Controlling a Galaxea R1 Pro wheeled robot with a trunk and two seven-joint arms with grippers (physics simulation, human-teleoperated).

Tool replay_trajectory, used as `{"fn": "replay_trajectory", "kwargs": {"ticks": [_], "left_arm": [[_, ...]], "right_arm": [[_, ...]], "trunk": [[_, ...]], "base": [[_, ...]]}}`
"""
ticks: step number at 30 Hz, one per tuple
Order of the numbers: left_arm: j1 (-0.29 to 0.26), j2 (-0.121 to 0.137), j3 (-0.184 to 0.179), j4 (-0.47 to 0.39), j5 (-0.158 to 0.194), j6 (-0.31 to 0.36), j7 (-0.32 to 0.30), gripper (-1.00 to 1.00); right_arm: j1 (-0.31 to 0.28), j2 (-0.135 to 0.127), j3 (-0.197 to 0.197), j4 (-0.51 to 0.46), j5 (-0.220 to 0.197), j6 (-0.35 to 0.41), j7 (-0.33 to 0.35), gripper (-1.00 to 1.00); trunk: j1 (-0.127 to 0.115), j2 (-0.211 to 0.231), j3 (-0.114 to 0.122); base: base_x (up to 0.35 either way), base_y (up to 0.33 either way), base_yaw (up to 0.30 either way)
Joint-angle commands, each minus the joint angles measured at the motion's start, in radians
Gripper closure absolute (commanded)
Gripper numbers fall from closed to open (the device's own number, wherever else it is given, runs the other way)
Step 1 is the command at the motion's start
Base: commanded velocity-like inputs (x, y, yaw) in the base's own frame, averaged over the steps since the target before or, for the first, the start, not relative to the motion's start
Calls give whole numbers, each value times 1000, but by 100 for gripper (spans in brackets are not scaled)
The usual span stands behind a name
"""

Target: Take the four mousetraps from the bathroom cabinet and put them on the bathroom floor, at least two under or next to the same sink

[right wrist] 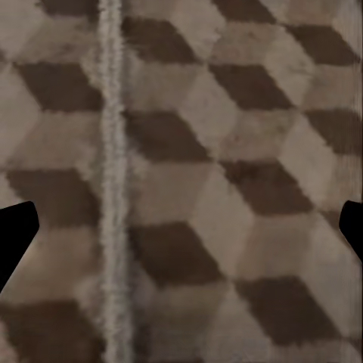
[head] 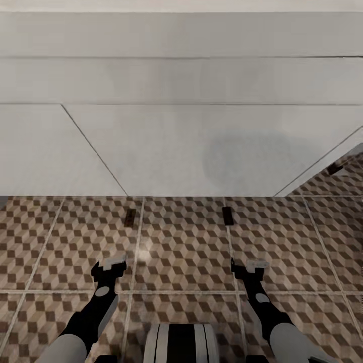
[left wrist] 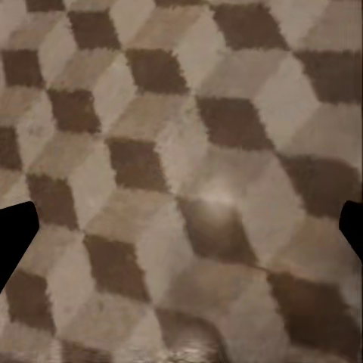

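Seen from the head view, the robot faces a broad white unit (head: 181, 146) whose lower edge meets the bathroom floor (head: 181, 252), tiled in brown, beige and white cubes with pale grout lines. Two small dark flat pieces lie on the tiles just in front of that white face: one (head: 130, 218) ahead of the left arm and another (head: 228, 216) ahead of the right arm, well apart from each other; they are probably mousetraps, though they are too small and dark to make out spring or red mark. A third dark piece (head: 335, 169) lies farther off at the right, near the corner of the white unit. The left gripper (head: 112, 267) and the right gripper (head: 248, 266) both hang low over the tiles, pointing forward, with nothing between them. In both wrist views the black fingertips (left wrist: 15, 238) (right wrist: 15, 238) sit at opposite edges with only cube-patterned floor between, so the jaws on both arms are spread wide. A grout line (right wrist: 113, 181) runs under the right gripper.
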Motion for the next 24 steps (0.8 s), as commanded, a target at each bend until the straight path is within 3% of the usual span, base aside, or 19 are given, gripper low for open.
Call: {"fn": "replay_trajectory", "kwargs": {"ticks": [1,12,24], "left_arm": [[0,1,-5,1,3,-3,7,-100],[0,0,-5,1,3,-3,7,-100],[0,0,-5,1,3,-2,7,-100]], "right_arm": [[-1,1,-5,1,11,-3,-4,-100],[-1,1,-5,1,11,-3,-3,-100],[-1,0,-5,1,11,-3,-2,-100]], "trunk": [[-1,0,0],[-1,0,0],[-1,0,0]], "base": [[-339,0,0],[-320,0,0],[-57,0,0]]}}
